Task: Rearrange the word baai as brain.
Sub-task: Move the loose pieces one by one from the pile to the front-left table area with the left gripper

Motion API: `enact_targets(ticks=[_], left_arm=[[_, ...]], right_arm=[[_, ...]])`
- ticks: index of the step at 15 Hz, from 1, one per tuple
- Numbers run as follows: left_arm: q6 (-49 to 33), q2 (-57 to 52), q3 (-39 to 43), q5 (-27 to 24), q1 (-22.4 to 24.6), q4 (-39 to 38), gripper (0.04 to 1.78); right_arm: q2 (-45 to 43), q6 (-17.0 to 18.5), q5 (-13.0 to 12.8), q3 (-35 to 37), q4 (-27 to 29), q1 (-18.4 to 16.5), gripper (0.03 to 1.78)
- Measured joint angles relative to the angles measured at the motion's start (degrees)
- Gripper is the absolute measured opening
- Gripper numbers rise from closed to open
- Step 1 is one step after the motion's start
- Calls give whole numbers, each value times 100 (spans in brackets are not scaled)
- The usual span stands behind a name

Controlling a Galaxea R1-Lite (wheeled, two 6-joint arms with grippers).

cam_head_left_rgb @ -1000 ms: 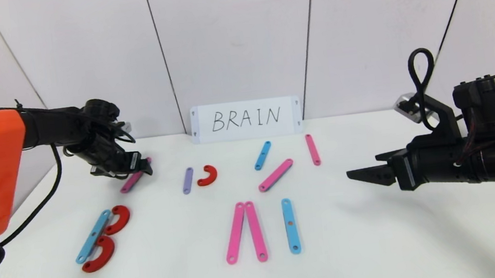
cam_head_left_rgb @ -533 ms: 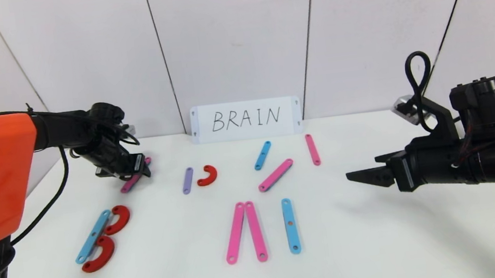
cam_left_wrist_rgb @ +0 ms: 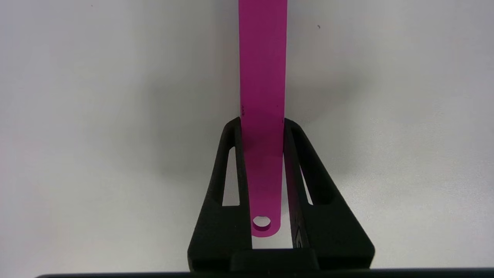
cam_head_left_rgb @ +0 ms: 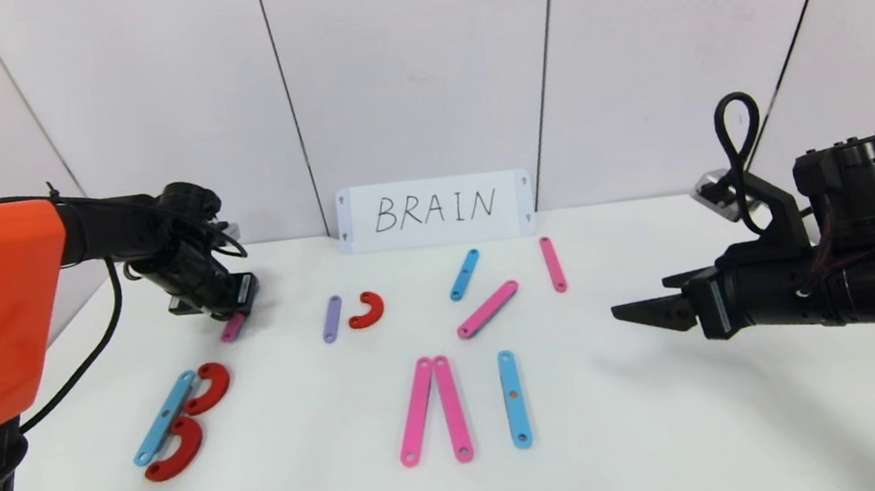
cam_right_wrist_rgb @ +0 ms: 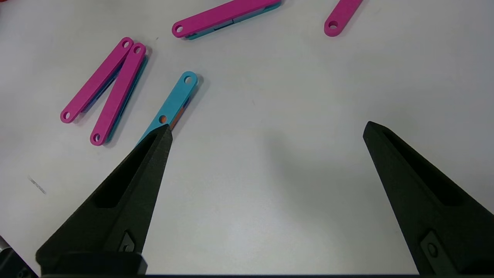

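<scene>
Your left gripper (cam_left_wrist_rgb: 262,123) has just closed its fingers on the pink bar (cam_left_wrist_rgb: 262,77) near the tabletop's far left corner; next carry it. Your right gripper (cam_right_wrist_rgb: 266,131) waits wide open, holding nothing.

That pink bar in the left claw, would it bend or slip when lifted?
The pink bar looks flat, straight and rigid, so probably stiff and light. The left claw pinches its thin smooth edges near the middle, so it might pivot or slip. Being flat, it should not roll.
</scene>
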Motion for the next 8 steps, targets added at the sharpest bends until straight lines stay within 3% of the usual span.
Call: enact_targets(ticks=[8], left_arm=[[-440, -1100, 48, -9, -156, 930, 30]], right_arm=[[4, 2, 0, 0, 4, 0, 173]])
